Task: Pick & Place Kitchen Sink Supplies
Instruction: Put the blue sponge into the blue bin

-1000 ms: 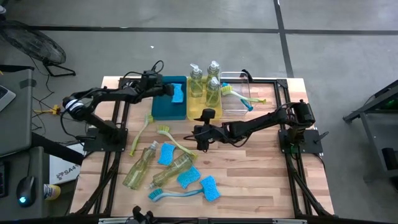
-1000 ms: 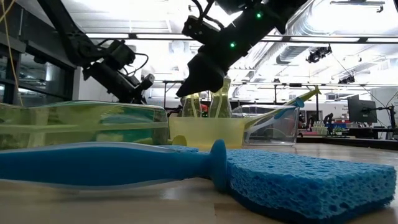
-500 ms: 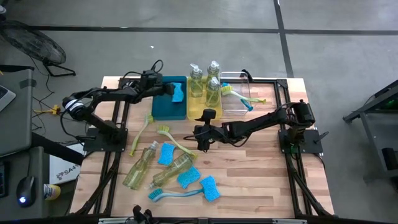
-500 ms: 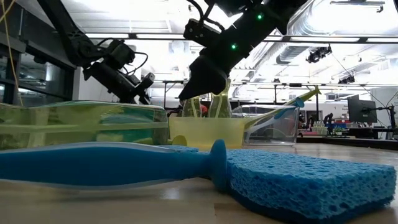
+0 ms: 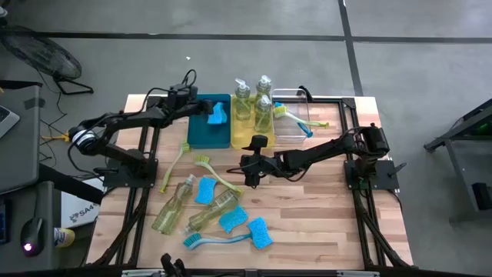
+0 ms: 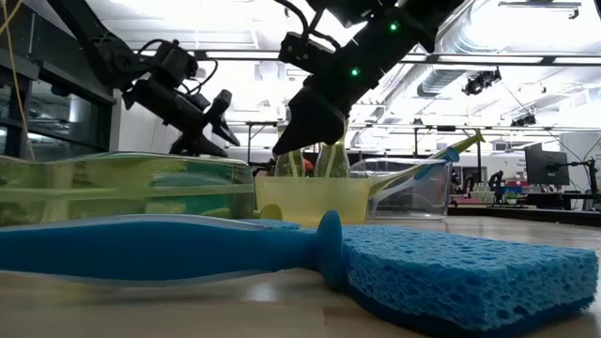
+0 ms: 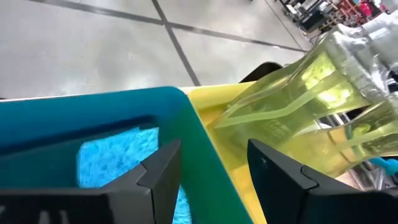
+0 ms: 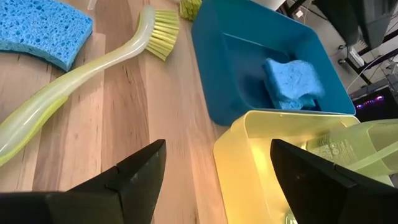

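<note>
Teal plastic forms the bin point(image 5: 208, 123) beneath the left gripper point(image 5: 201, 108), which hangs above the bin's far part with its fingers point(image 7: 161, 171) spread apart and holding nothing. Just under and beside that gripper, inside the teal bin, lies a blue sponge point(image 5: 217, 116); the right wrist view shows the same sponge leaning in the bin's corner. Next to the teal bin, on the side away from the left arm's base, stands a yellow bin point(image 5: 247, 132) with three soap bottles point(image 5: 243, 100) upright in it, and past that a clear bin point(image 5: 290, 117) carries two dish brushes point(image 5: 296, 119), their handles sticking out over its rim.

The right gripper point(image 5: 249, 171) hovers over the wooden surface point(image 5: 323, 208), just short of the yellow bin's near edge, fingers point(image 8: 134, 171) opened wide and empty. Between this gripper and the left arm's side lies a yellow-green brush point(image 5: 217, 177) beside another yellow-green brush point(image 5: 175, 163). Nearer the front edge from the right gripper rest two soap bottles on their sides point(image 5: 174, 203), touching or nearly touching a sponge point(image 5: 205, 189) between them. Two more sponges point(image 5: 233, 220) lie beyond those, close to a blue brush point(image 5: 215, 238) that lies flat along the front of the surface.
</note>
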### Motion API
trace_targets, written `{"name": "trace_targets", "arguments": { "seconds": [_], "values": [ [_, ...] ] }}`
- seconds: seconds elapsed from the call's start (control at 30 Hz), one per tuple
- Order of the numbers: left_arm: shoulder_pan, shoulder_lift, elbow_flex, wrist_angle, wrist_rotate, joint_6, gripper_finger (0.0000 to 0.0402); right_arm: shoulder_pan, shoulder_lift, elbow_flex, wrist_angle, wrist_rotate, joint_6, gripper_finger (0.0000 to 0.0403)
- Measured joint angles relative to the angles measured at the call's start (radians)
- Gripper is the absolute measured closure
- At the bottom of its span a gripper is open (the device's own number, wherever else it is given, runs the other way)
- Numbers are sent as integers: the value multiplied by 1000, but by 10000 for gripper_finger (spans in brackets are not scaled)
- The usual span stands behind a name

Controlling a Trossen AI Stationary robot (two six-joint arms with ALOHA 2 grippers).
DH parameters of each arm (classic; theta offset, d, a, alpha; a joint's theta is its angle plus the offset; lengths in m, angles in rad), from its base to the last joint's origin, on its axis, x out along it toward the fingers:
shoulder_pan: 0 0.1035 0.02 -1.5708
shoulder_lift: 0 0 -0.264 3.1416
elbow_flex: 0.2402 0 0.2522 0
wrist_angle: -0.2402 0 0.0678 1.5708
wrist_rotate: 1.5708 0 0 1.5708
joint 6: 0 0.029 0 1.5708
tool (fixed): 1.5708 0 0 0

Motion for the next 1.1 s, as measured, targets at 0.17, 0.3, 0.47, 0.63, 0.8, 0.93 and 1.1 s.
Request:
{"name": "trace_targets", "arguments": {
  "seconds": [0.17, 0.3, 0.47, 0.63, 0.8, 0.93, 1.1],
  "values": [
    [0, -29, 0, -1, 2, 35, 222, 0, 0, 0, -1, 0, 0, 121],
    [0, -63, 0, -7, 25, 55, 222, 0, 0, 0, -1, 0, 0, 121],
    [-1, -106, 0, -35, 86, 87, 222, 0, 0, 0, -1, 0, 0, 121],
    [-39, -150, 0, -73, 103, 136, 222, 1, 0, 0, -5, 0, 0, 121],
    [-126, -190, -1, -109, 69, 180, 222, 8, 0, 0, -8, 0, 0, 121],
    [-203, -229, -2, -137, 21, 216, 222, 25, 0, 0, -20, 5, 0, 121],
    [-275, -315, -41, -134, 1, 241, 222, 46, -1, 0, -83, 5, 46, 121]
  ]
}}
